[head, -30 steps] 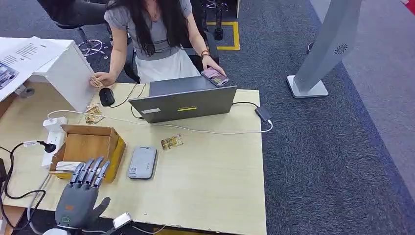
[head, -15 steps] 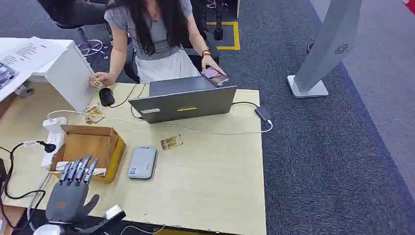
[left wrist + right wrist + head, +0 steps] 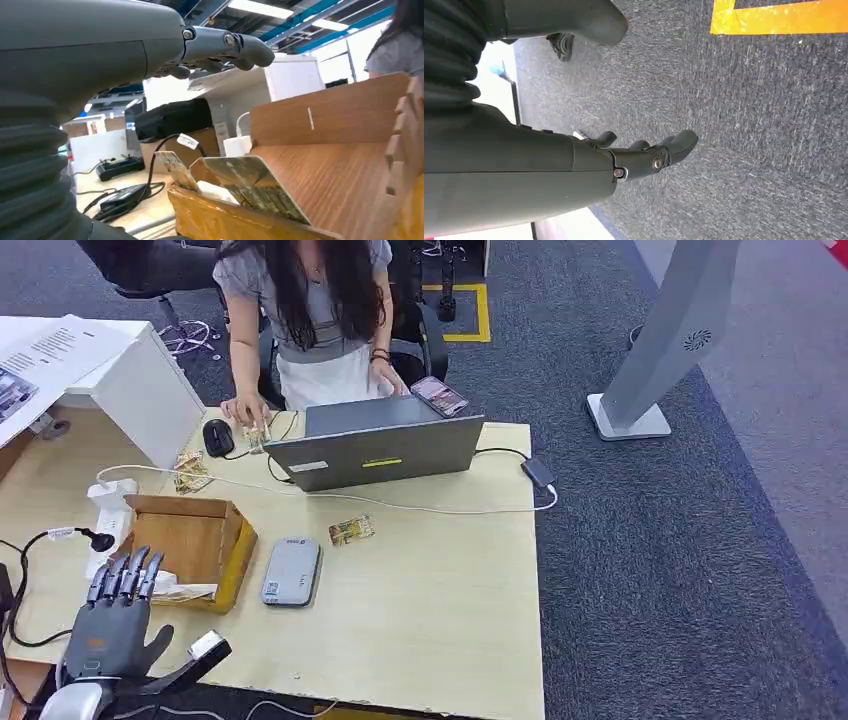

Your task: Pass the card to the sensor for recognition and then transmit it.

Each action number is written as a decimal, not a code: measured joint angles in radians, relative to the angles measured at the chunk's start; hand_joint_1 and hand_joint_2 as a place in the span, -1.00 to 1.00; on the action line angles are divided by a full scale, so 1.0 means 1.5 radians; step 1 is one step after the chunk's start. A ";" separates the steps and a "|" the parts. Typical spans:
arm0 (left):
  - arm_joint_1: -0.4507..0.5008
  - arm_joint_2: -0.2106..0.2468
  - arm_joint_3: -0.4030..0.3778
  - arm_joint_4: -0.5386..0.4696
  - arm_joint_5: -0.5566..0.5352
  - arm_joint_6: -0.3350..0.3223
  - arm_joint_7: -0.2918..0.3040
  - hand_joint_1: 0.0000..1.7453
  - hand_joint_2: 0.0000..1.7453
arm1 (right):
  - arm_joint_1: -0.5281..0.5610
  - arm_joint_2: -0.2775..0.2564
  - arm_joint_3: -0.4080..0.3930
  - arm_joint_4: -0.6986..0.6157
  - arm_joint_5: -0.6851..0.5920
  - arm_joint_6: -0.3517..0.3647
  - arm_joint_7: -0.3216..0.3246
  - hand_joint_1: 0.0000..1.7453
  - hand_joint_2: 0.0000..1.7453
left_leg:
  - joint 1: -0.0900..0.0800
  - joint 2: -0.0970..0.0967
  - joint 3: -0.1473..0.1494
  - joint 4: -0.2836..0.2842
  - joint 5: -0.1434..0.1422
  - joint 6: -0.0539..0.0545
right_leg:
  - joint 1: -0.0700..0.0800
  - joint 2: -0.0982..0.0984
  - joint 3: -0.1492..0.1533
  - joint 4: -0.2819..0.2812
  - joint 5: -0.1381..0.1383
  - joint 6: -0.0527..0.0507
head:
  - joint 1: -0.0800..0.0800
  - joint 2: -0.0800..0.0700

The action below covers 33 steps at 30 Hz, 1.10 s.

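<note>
Nothing is done yet: my left hand [image 3: 112, 615], fingers apart and empty, hovers lower left beside the box [image 3: 185, 536] of cards [image 3: 245, 185]; the reader [image 3: 291, 571] waits

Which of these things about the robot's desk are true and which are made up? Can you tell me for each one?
1. The robot's left hand holds nothing, and its fingers are apart. True.
2. The grey sensor lies inside the wooden box. False: it lies on the desk beside the box.
3. A card lies on the desk between the sensor and the laptop. True.
4. The laptop is folded shut. False: it stands open, its lid towards the robot.
5. The right hand presses on the card. False: it hangs over grey carpet, holding nothing.
</note>
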 joint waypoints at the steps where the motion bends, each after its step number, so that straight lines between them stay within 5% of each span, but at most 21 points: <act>1: -0.003 -0.001 0.002 0.006 0.000 0.000 -0.001 -1.00 1.00 | 0.000 0.000 0.000 0.000 0.000 0.000 0.000 -1.00 1.00 | 0.000 0.000 0.000 0.000 0.000 0.000 | 0.000 0.000 0.000 0.000 0.000 0.000 | 0.000 0.000; 33: -0.045 -0.018 0.023 0.067 -0.001 0.002 -0.022 -1.00 1.00 | 0.000 0.000 0.000 0.000 0.013 0.010 0.000 -1.00 1.00 | 0.000 0.000 0.000 0.000 0.000 0.000 | 0.000 0.000 0.000 0.000 0.000 0.000 | 0.000 0.000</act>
